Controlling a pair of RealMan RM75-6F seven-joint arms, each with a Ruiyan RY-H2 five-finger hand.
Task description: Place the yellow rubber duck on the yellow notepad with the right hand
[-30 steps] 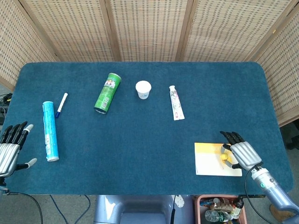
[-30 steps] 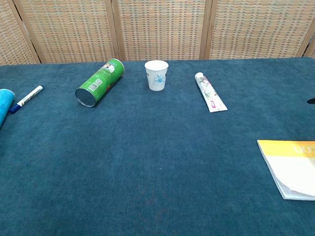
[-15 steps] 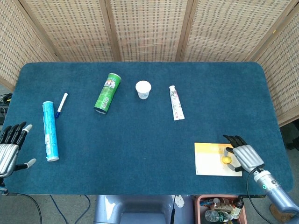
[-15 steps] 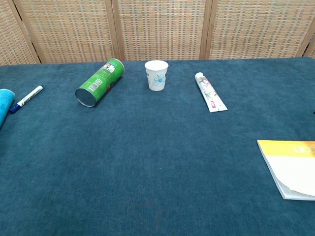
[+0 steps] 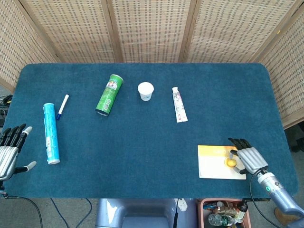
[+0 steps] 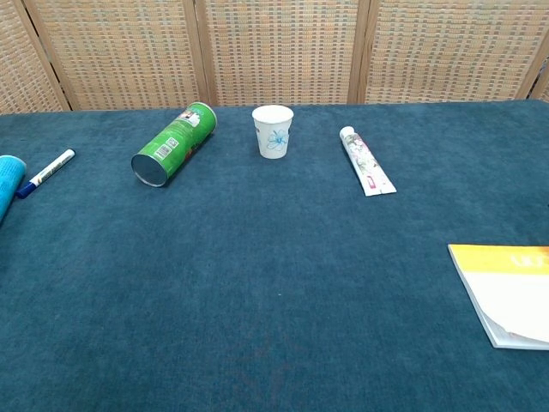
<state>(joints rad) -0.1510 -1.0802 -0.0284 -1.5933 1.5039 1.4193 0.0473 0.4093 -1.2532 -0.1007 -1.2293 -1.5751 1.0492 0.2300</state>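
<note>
Duck [image 5: 231, 163] sits on the yellow notepad [image 5: 213, 165], at its right edge. Right hand [image 5: 248, 157] lies just right of it; whether the fingers grip it I cannot tell.

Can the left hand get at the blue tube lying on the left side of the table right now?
Probably yes: the left hand sits open just beside the blue tube, with only bare table between them.

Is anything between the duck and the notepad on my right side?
Nothing visible. In the head view the yellow rubber duck already sits over the yellow notepad, at its right edge, with the right hand against it.
</note>
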